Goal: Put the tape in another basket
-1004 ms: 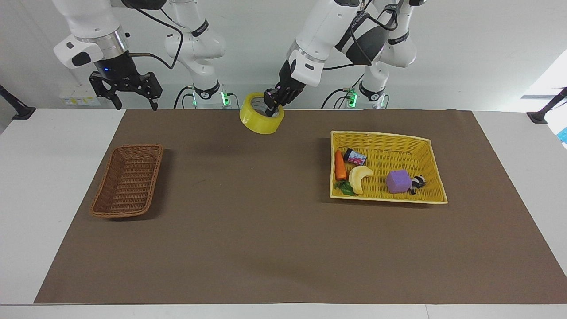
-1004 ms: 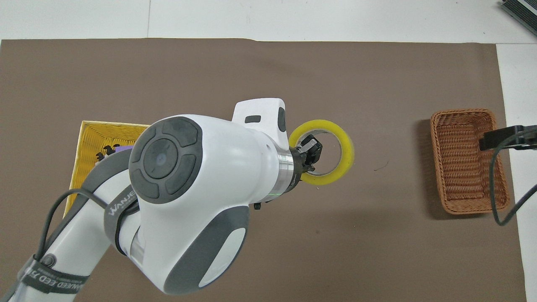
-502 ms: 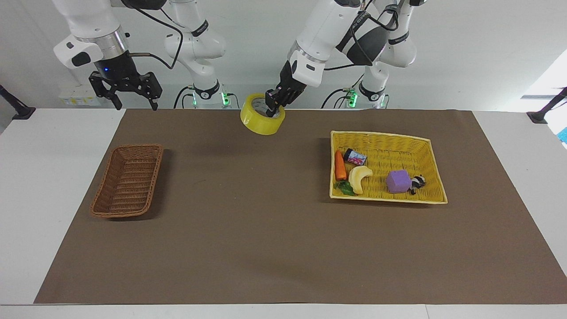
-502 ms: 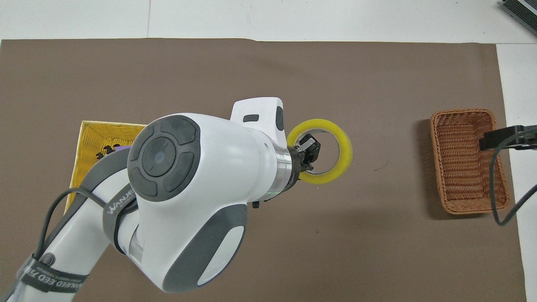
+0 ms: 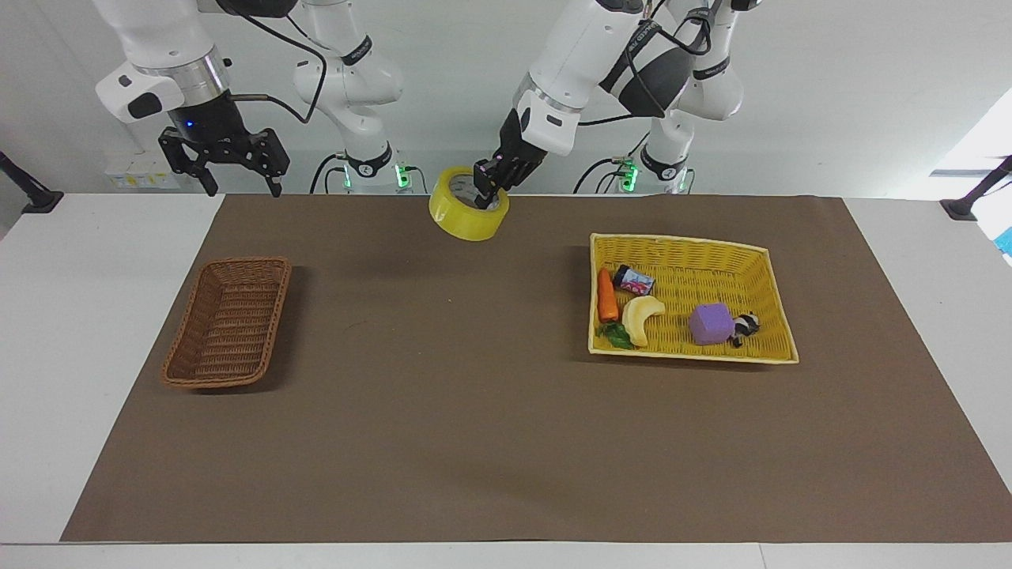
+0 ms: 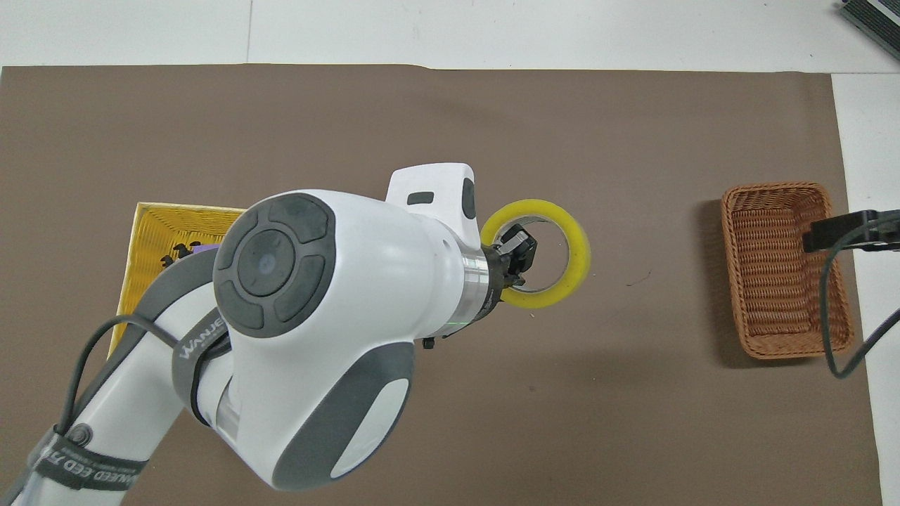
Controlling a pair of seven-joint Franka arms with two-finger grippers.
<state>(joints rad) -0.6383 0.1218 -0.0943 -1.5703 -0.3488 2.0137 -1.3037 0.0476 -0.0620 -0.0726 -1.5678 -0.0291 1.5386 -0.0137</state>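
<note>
In the overhead view most of the yellow basket [image 6: 151, 232] is hidden by the left arm; the right claw [image 6: 844, 235] is cut off.

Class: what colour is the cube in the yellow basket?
Purple; the cube shows best in the facing view.

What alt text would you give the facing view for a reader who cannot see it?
The left gripper holds the tape by its rim, up in the air over the brown mat between the two baskets. The dark-brown basket lies empty toward the right arm's end, and the right gripper waits open, raised near it.
</note>
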